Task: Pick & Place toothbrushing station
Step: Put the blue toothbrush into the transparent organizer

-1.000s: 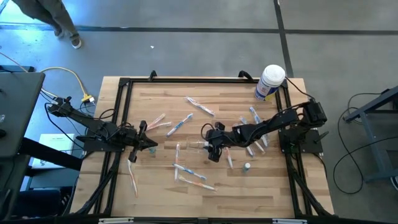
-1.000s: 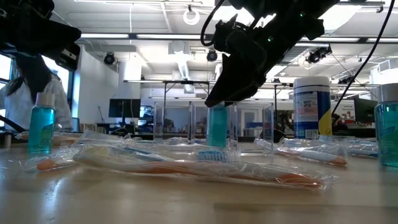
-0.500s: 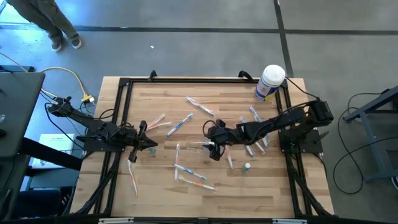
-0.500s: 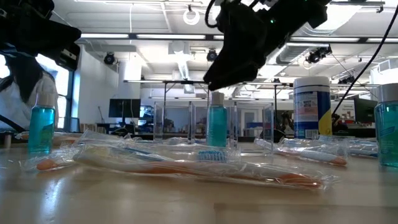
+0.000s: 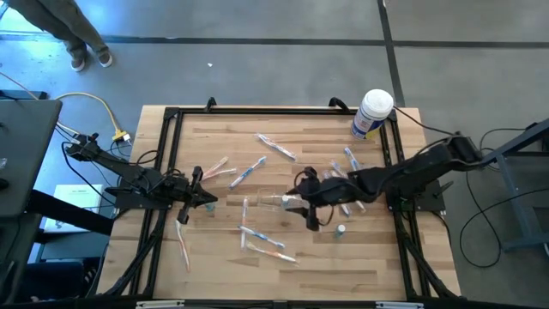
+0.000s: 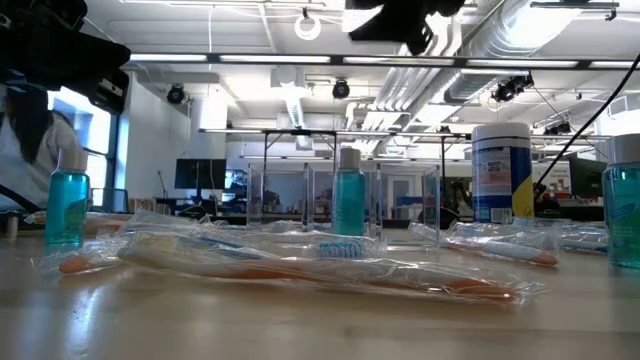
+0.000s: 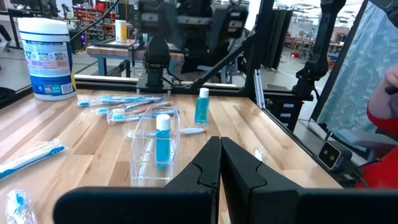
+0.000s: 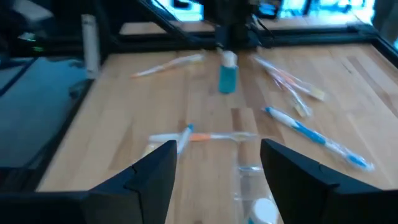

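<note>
Clear plastic toothbrushing station [image 5: 273, 202] at frame centre on wooden surface [image 5: 309, 133], teal bottle [image 7: 162, 140] inside. Right gripper [image 5: 310, 212] just right of it, raised, jaws spread, empty. Left gripper [image 5: 194, 190] centre-left, jaws clenched. White canister [image 5: 372, 113] upper right, blue label, writing unreadable. Wrapped toothbrushes [image 5: 262, 251] scattered.

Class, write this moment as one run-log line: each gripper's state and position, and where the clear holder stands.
left gripper: shut, table's left side | right gripper: open, empty, raised beside holder | toothbrushing station: on table, blue bottle inside, not gripped
</note>
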You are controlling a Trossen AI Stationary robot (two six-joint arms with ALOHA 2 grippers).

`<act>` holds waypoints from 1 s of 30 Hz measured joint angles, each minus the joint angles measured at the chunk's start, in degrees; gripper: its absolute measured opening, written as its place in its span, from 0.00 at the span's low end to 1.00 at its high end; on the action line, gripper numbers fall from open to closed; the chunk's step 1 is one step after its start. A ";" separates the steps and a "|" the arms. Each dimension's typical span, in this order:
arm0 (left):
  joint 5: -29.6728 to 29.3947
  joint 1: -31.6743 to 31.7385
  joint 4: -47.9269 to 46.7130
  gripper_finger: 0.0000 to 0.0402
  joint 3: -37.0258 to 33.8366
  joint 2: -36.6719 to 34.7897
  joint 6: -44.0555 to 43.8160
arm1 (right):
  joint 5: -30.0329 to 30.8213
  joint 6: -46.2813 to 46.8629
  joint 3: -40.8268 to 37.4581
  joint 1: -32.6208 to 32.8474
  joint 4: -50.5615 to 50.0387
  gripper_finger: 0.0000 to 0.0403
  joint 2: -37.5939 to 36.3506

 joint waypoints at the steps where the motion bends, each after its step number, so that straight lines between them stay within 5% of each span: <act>1: -0.01 -0.01 -0.01 0.01 0.00 0.00 0.01 | -0.02 -0.57 0.00 0.53 -0.55 0.56 -0.57; 30: -0.02 0.00 2.41 0.01 -0.01 0.00 -1.37 | 0.97 11.53 -0.02 3.34 -25.20 0.56 -9.43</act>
